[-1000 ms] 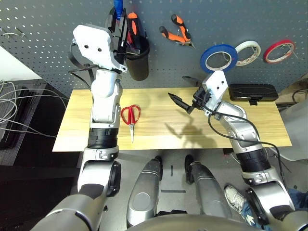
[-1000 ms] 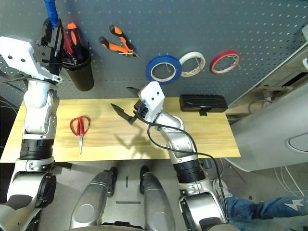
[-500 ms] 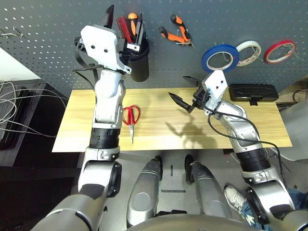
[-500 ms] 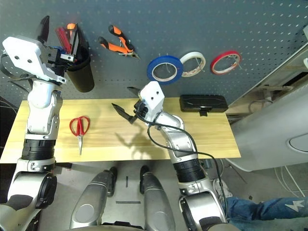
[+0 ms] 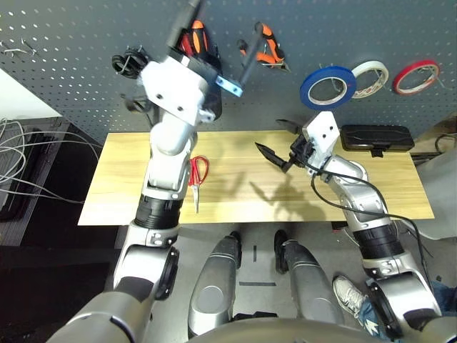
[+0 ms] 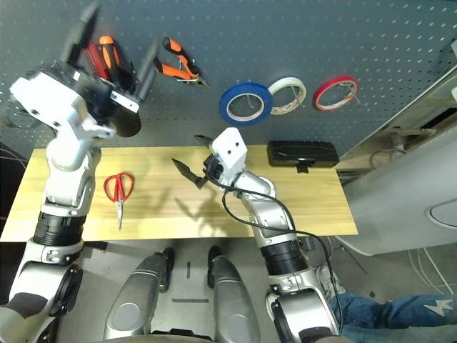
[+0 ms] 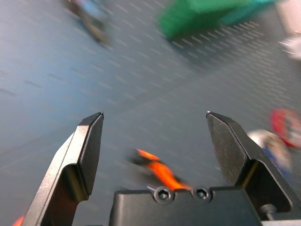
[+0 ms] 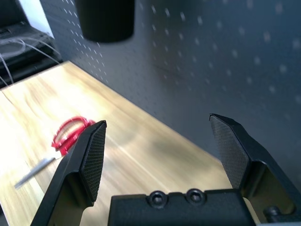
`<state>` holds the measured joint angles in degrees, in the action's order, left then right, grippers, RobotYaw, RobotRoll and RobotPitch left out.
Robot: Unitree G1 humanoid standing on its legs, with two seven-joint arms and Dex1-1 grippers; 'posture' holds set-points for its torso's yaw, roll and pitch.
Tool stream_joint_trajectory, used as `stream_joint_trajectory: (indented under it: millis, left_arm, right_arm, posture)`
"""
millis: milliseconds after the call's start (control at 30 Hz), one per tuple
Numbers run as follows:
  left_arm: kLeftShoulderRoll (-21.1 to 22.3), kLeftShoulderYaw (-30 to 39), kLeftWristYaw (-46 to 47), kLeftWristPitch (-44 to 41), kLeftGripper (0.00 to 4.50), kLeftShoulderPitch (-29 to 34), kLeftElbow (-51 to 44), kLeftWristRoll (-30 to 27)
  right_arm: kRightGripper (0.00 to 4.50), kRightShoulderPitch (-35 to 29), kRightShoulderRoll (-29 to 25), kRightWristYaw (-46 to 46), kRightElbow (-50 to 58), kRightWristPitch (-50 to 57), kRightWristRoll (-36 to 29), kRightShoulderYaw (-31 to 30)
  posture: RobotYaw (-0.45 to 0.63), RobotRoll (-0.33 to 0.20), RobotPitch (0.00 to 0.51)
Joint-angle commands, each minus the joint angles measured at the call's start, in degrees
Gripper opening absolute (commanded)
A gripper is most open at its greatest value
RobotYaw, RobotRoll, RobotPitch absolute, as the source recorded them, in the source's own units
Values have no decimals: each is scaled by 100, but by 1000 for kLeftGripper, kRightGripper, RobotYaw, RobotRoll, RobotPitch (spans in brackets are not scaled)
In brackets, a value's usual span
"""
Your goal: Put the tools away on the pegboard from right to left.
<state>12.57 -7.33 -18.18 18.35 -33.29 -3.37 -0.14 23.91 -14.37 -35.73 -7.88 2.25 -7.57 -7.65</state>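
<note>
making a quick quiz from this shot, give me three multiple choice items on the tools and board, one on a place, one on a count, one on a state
1. Where do the red-handled scissors lie?
A. in the black cup
B. on the wooden table
C. on a pegboard hook

2. How many tape rings hang on the pegboard?
A. one
B. two
C. three

3. How stands the right gripper?
A. open, holding nothing
B. shut on the scissors
C. shut on a tape ring

Answers: 1 B, the scissors lie flat on the table, left of the middle. 2 C, a blue tape ring, a white one and a red one hang in a row. 3 A, its fingers stand wide apart with nothing between them.
</note>
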Motion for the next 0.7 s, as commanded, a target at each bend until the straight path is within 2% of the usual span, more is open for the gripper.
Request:
stream_joint_trajectory:
  millis: [33, 300, 433, 500, 700]
  left_arm:
    - [-56, -380, -389, -460, 4471, 278, -49, -90]
    - [-116, -634, -554, -1541, 4471, 672, 492, 120]
    - [-42, -703, -476, -2267, 4471, 818, 944, 430]
    - [-17, -696, -425, -2372, 4471, 879, 1104, 511]
    - [79, -561, -184, -3092, 4471, 1126, 1629, 697]
  right_arm:
    - [4500, -95, -40, -53, -49, -252, 40, 6]
    - [4500, -297, -332, -147, -166, -541, 78, 71]
    - [4500, -463, -612, -3, -349, -438, 372, 28]
    - [4500, -502, -710, 102, -448, -399, 527, 17]
    - [4500, -478, -641, 161, -332, -145, 526, -7]
  posture:
    - [151, 0, 274]
    - [142, 0, 270]
    - [136, 0, 269]
    - [135, 0, 267]
    - [127, 0, 263]
